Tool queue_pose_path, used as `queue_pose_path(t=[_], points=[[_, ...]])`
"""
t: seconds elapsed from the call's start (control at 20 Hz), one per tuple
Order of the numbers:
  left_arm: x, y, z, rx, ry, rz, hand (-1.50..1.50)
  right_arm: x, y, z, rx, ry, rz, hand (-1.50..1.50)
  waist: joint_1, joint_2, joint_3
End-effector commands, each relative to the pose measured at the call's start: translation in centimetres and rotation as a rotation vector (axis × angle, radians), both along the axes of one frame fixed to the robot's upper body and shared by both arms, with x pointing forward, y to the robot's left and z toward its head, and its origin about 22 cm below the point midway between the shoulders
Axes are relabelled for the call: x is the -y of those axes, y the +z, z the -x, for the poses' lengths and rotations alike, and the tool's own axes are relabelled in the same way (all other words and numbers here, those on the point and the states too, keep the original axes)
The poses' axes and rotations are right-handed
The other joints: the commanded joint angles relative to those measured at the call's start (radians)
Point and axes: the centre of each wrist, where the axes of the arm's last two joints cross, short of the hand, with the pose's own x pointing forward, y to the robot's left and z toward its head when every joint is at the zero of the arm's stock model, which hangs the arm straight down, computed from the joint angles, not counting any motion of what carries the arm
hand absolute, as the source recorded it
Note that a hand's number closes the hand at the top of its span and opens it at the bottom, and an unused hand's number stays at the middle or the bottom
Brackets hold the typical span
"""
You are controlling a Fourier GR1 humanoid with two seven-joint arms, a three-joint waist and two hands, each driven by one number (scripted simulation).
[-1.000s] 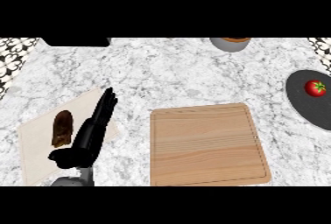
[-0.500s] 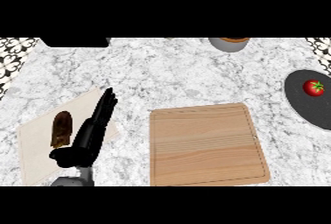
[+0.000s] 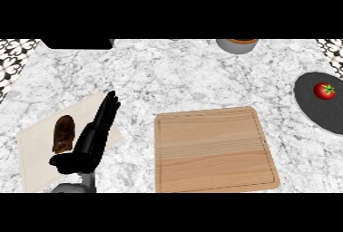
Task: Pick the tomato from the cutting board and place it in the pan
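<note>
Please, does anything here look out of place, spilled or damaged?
Nothing stands out. The tomato sits in the pan, the board lies flat, and the left robot hand rests open beside a brown item on a mat. No spill or damage shows.

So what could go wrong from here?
The tomato already lies in the pan, so little is left. Being round, it could roll if the pan is bumped. The left hand, open with straight fingers, is close beside a dark brown item on a pale mat; pulling back could nudge it. The right hand is out of view, so its clearance cannot be checked.
</note>
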Motion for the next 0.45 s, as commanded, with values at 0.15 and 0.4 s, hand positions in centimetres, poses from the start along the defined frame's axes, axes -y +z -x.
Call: queue_pose_path(t=[0.15, 0.4], points=[[-0.3, 0.6, -0.3, -0.01, 0.009, -0.001, 0.0, -0.2, -2.0, 2.6, 0.03, 0.051, 0.012, -1.5, -0.006, -0.002, -0.001], [0.5, 0.9, 0.2, -0.004, -0.003, -0.006, 0.0, -1.0, -0.8, -0.8, 0.033, 0.02, 0.112, -1.5, 0.002, 0.0, 0.0]])
